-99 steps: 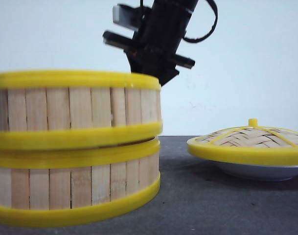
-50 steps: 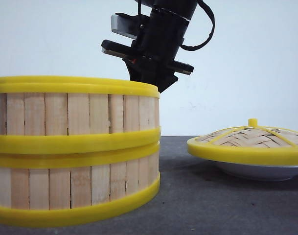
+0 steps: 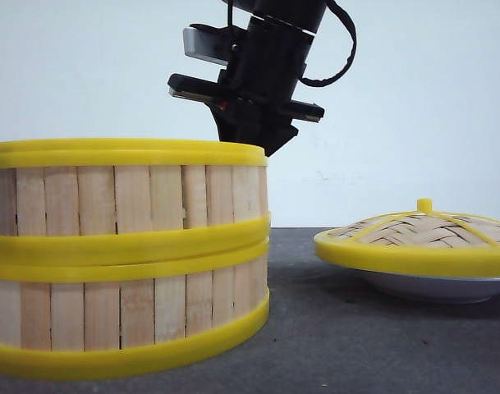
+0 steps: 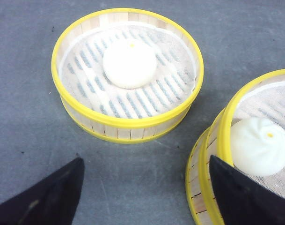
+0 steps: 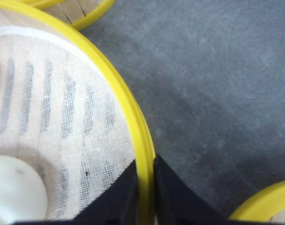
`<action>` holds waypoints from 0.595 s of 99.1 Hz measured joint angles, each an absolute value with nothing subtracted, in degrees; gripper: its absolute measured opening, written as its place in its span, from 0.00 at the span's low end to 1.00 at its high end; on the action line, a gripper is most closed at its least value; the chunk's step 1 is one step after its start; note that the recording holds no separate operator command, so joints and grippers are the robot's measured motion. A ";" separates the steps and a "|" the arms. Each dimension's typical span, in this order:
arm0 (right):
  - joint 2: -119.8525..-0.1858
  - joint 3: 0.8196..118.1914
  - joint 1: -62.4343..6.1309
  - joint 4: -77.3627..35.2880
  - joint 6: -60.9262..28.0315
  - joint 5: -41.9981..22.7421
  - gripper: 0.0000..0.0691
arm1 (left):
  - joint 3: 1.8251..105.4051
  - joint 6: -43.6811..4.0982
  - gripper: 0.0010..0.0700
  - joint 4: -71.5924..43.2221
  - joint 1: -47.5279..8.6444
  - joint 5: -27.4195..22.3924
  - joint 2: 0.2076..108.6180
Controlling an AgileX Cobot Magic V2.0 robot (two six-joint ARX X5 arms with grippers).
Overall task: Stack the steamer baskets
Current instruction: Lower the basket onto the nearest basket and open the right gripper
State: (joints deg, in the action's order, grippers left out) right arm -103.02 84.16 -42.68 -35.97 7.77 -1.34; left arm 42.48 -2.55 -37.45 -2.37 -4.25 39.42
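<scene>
Right wrist view: the top basket's (image 5: 72, 117) yellow rim is clamped between the right gripper's (image 5: 146, 197) fingers, while the left gripper's (image 4: 147, 192) fingers are spread apart.

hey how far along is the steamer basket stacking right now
About two thirds. Done: the upper basket sits level on the lower basket, rims meeting. In hand: the right gripper is shut on the upper basket's rim, not yet released. Left: the third basket, holding a bun, stands apart on the table, and the left gripper is open and empty.
</scene>
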 joint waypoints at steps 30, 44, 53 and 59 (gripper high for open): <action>-103.02 84.16 -42.65 -36.40 7.77 -1.32 0.30 | 42.48 -2.55 0.74 -37.45 -2.37 -4.25 39.42; -103.02 84.16 -42.48 -36.45 7.64 -1.34 0.58 | 42.48 -2.55 0.74 -37.43 -2.37 -4.25 39.51; -102.63 84.16 -42.33 -37.19 7.25 -1.34 0.61 | 42.50 -2.55 0.74 -36.77 -2.24 -4.25 41.06; -101.32 84.14 -42.33 -38.28 6.72 -1.34 0.62 | 42.76 -2.55 0.74 -35.66 -1.74 -4.27 43.16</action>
State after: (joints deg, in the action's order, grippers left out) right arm -101.32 84.14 -42.33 -38.28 6.72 -1.34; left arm 42.76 -2.55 -35.66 -1.74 -4.27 43.16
